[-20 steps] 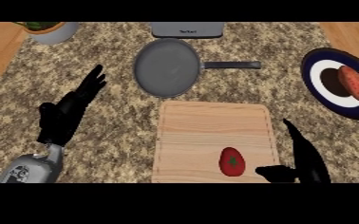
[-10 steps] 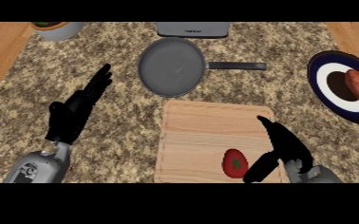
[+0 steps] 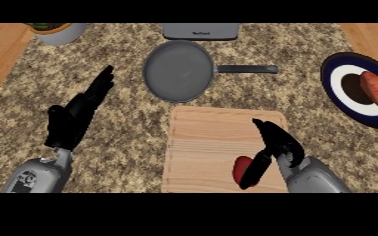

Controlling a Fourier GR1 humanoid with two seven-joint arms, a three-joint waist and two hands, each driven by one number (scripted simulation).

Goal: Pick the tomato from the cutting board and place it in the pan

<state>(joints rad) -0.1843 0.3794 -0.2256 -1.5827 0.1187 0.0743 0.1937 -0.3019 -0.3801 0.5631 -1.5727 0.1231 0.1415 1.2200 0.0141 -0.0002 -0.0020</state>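
A red tomato lies near the front edge of the wooden cutting board. My right hand is over the board's right side, right next to the tomato. Its thumb reaches down across the tomato's right side and its fingers are nearly straight, not curled round the fruit. The grey pan sits behind the board with its black handle pointing right; nothing lies in it. My left hand rests open at the left, fingers pointing up and away.
A dark blue and white plate with a reddish item sits at the right edge. A grey toaster-like appliance stands behind the pan. A pale bowl with greens is at the back left.
My right hand has moved left and inward over the cutting board until it sits against the tomato. The view has shifted slightly. The left hand stays as it was.
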